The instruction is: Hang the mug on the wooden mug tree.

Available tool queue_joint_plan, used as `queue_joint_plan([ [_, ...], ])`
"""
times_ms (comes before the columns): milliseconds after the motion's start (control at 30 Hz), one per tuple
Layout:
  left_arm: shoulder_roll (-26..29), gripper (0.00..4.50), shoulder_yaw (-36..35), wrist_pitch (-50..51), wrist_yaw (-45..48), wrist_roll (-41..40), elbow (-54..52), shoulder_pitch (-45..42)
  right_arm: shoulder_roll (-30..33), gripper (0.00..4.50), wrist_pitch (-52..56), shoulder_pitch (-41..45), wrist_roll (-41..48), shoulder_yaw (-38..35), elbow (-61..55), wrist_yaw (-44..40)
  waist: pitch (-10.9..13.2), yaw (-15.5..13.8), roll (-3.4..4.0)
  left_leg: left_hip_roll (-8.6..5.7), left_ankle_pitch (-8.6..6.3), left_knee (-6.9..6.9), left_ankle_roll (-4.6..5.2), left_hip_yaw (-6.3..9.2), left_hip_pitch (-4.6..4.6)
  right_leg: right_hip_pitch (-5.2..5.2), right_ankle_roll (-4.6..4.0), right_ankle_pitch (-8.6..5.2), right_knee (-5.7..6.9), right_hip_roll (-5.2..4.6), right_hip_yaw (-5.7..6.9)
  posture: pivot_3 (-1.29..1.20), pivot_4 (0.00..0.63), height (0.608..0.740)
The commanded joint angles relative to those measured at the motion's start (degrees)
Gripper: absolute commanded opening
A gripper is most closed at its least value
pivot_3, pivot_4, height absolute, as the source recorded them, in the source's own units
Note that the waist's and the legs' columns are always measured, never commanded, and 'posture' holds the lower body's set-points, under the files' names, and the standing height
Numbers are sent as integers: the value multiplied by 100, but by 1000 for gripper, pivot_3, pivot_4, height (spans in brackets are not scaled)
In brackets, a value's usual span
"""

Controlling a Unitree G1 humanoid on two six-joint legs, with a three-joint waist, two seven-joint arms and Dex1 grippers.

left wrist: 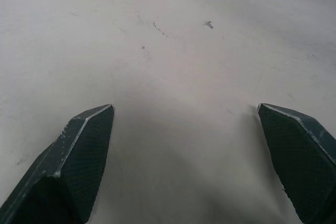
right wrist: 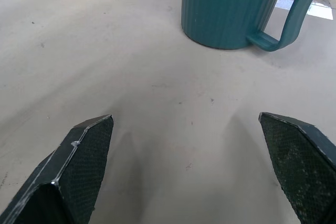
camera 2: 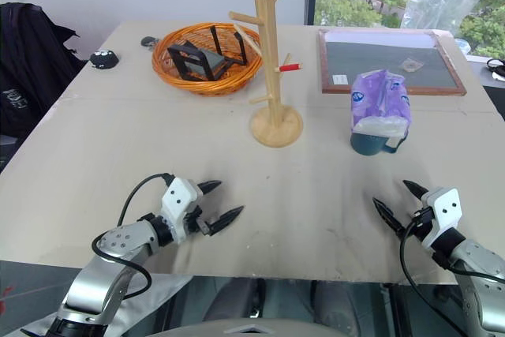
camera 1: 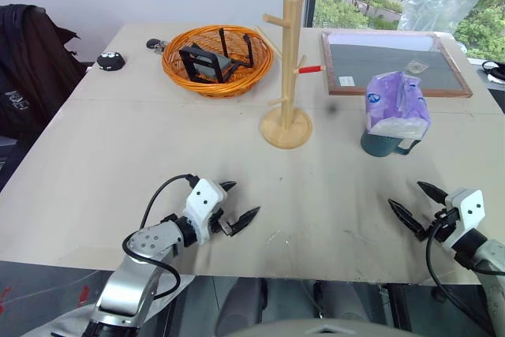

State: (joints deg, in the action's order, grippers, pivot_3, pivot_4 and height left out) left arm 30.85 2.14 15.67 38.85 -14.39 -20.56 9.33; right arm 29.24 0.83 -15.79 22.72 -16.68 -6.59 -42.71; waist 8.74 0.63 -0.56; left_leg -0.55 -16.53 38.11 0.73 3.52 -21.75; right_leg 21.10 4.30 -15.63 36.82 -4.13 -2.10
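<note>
Both grippers, left (camera 1: 238,202) and right (camera 1: 412,204), hover low over the counter's (camera 1: 118,171) near edge, jaws spread and empty. Beyond, the mug (right wrist: 231,9) stands beside the wooden mug tree (camera 1: 288,76), a purple tissue pack (camera 1: 397,104) on top.

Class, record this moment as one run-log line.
left gripper: open, empty | right gripper: open, empty | dark teal ceramic mug: on table under purple tissue pack | pale wooden mug tree: bare
</note>
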Motion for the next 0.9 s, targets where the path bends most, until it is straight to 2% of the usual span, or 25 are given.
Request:
queue_joint_plan([
  [33, -97, 4500, -7, -160, -4, -51, -125, 96, 129, 4486, -96, 22, 71, -206, -55, -72, 0, 0, 0, 0, 0, 0, 0, 0, 0, 0, 0, 0, 0, 0, 0, 0, 150, 737],
  [700, -324, 4500, 66, -574, 109, -17, 322, -64, 231, 4486, -136, 151, 9, -269, -9, 54, 0, -3, -1, -1, 0, 0, 0, -2, 0, 0, 0, 0, 0, 0, -1, 0, 150, 737],
  [900, -280, 4500, 93, -469, 281, -208, 84, -315, 431, 4486, -174, 7, 26, -646, -671, 174, 1, -9, 1, -2, 0, 1, 0, -1, -1, 0, 0, 0, 0, -1, -1, 0, 150, 737],
])
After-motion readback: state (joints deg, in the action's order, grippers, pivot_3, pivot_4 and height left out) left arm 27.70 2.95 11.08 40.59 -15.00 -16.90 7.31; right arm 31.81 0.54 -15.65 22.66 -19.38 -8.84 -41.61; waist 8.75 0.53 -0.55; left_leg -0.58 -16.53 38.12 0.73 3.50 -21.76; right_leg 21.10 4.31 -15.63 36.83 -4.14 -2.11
